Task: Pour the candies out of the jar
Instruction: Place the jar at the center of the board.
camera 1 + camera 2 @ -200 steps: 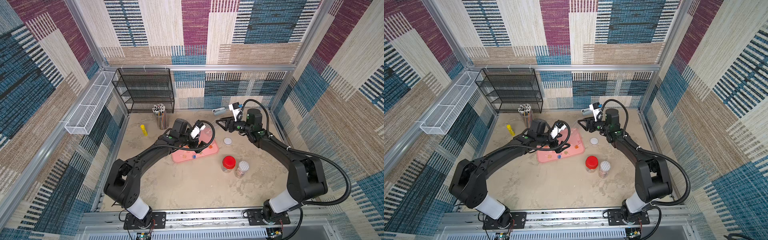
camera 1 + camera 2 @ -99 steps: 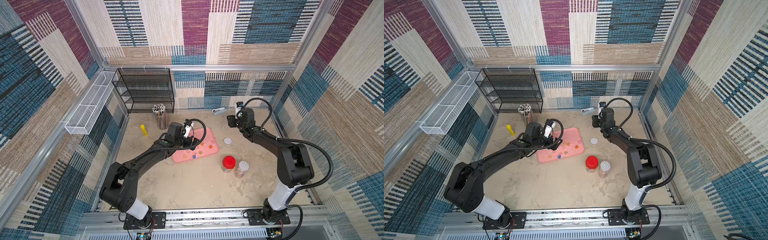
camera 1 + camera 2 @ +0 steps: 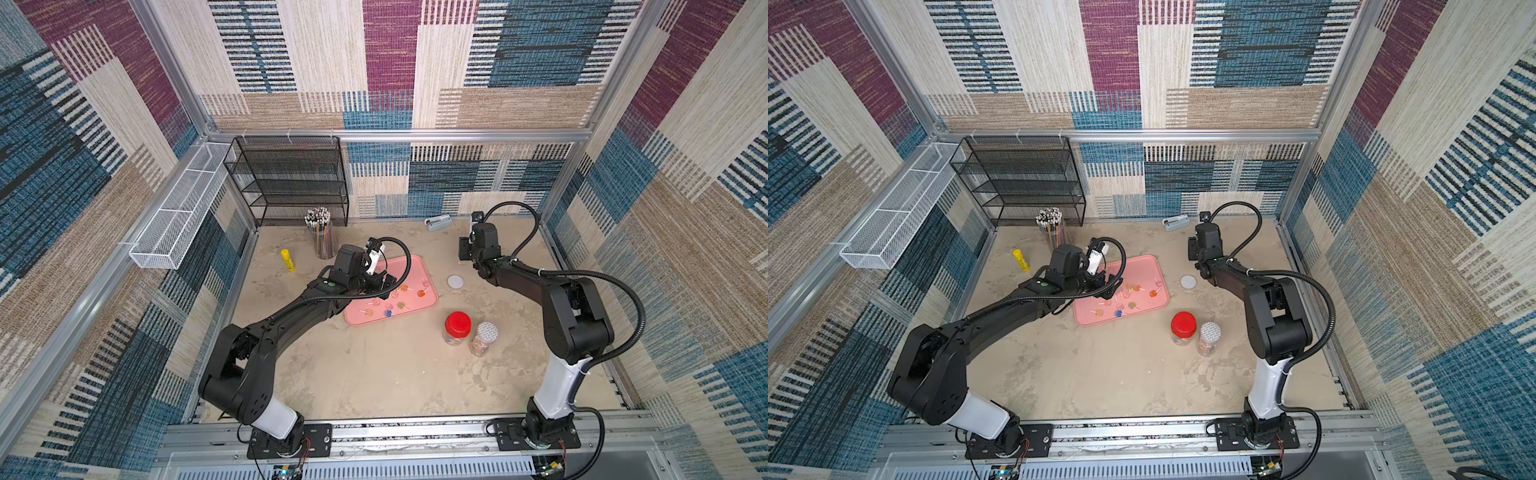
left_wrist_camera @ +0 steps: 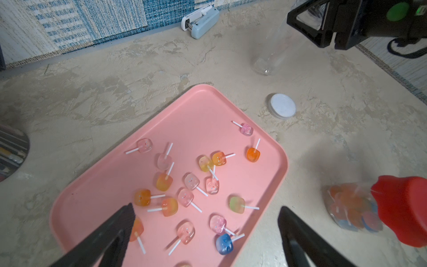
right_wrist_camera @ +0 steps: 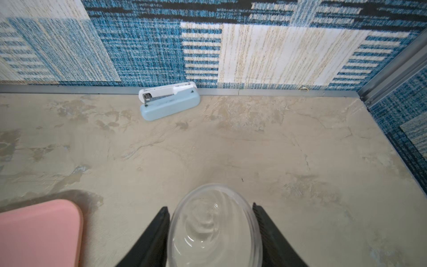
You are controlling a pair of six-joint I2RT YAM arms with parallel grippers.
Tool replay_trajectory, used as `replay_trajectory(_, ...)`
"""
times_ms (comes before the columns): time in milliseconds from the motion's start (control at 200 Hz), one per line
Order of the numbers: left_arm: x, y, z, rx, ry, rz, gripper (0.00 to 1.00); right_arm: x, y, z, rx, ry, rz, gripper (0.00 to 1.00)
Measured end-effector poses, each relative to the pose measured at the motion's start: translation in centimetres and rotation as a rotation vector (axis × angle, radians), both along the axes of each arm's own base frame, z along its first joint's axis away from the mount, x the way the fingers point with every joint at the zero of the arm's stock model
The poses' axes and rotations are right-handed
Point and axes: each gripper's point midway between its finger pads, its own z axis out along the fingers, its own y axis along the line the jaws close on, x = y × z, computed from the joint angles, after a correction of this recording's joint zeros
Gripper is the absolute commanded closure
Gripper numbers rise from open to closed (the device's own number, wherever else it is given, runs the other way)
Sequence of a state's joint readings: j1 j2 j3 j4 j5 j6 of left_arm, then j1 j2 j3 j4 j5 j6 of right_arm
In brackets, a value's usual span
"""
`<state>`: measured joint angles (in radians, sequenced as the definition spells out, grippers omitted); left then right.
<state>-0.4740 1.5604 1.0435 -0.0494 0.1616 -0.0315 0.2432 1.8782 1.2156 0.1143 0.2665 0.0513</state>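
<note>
Several candies (image 4: 209, 182) lie spread on the pink tray (image 4: 201, 111), small lollipops in orange, pink, yellow, green and blue. In both top views they show as coloured dots (image 3: 395, 299) (image 3: 1129, 297). My left gripper (image 4: 206, 207) hangs open well above the tray's left-middle part, holding nothing. The jar (image 5: 213, 226) is clear and looks empty. My right gripper (image 5: 209, 206) is shut on it at the back right of the table (image 3: 465, 249), beyond the tray. From the left wrist the jar (image 4: 270, 55) hangs tilted under that gripper (image 4: 307, 23).
A white lid (image 3: 455, 281) lies right of the tray. A red-lidded jar (image 3: 457, 328) and a patterned-lid jar (image 3: 484, 338) stand in front of it. A pencil cup (image 3: 320, 232), yellow glue stick (image 3: 287, 260), stapler (image 3: 438, 222) and black rack (image 3: 291, 183) line the back.
My right arm has drawn the jar back from beside the tray toward the back right and folded in. The left gripper has slid a little left and toward the back over the tray, still open.
</note>
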Motion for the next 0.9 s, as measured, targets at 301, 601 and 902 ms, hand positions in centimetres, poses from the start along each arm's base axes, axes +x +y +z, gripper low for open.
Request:
replay_trajectory(301, 0.2, -0.1, -0.1, -0.004, 0.005, 0.005, 0.01, 0.3, 0.4, -0.7, -0.012, -0.002, -0.006, 0.38)
replay_trajectory(601, 0.1, 0.5, -0.1, 0.003, -0.001, 0.033, 0.01, 0.0, 1.2, 1.7, 0.034, 0.006, 0.012, 0.00)
replay_trajectory(902, -0.1, 1.5, -0.2, -0.012, -0.034, 0.089, 0.01, -7.0, 4.2, 5.6, 0.209, 0.094, 0.136, 0.00)
